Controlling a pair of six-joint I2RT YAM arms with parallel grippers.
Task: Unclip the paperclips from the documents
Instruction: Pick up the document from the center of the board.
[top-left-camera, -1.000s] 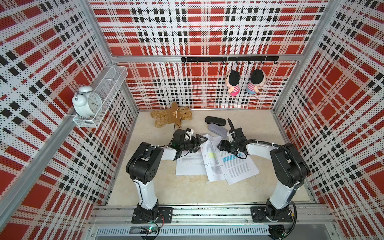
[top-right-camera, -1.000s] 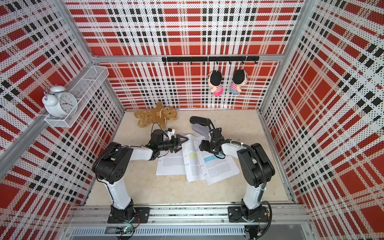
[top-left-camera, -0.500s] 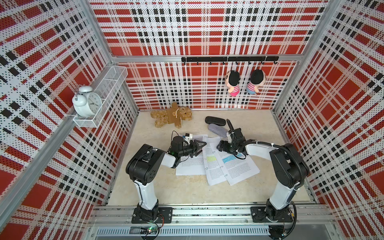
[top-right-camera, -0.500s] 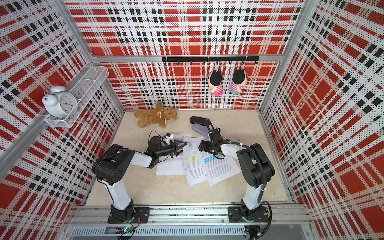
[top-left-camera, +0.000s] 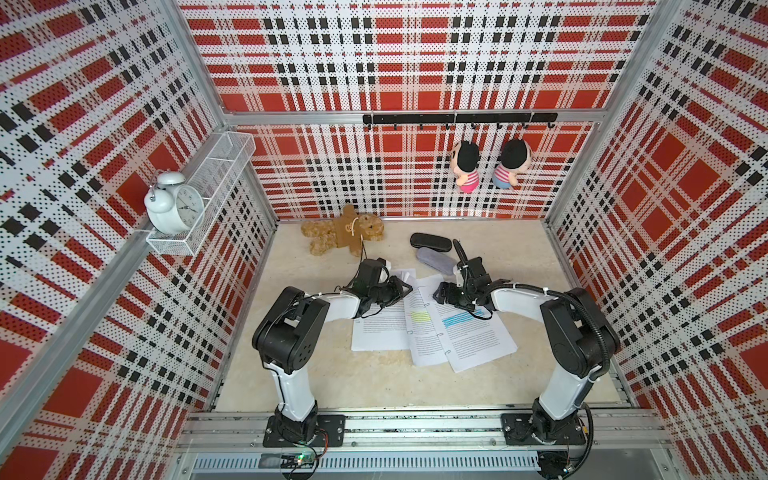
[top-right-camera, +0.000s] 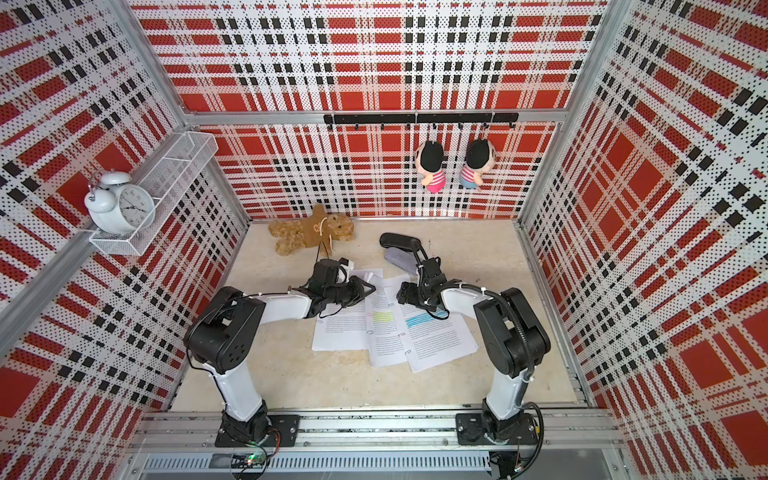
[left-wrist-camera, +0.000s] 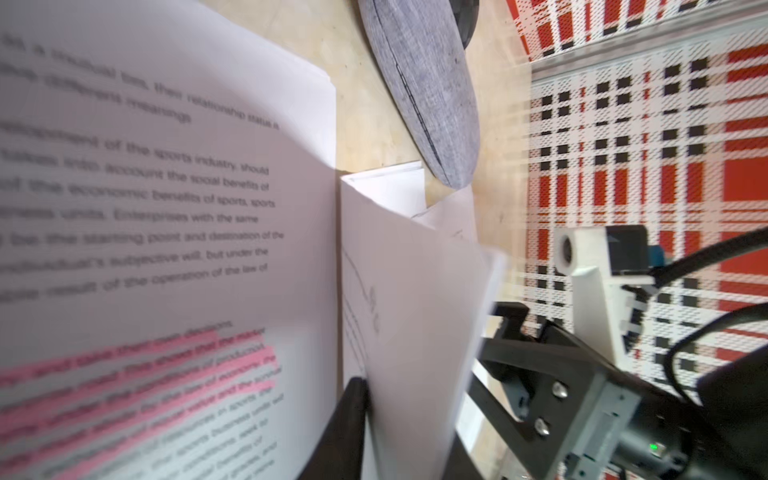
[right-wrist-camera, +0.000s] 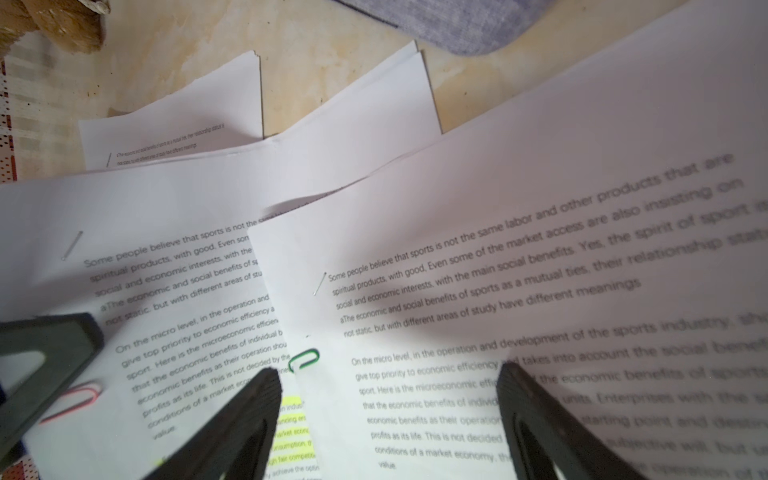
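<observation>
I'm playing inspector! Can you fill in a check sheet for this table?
Surface: beige speckled tabletop.
Job's things: three overlapping white printed documents, banded pink, yellow, blue; green paperclip and pink paperclip attached.
Clutter: brown plush teddy bear, black glasses case, grey fabric case.
Hands: right hand open near green paperclip; left hand around lifted page edge, grip unclear.
Cables: black cable by right wrist.
Surroundings: red plaid walls, white alarm clock, two plush dolls.

Top views overhead; wrist views near documents (right-wrist-camera: 540, 187).
</observation>
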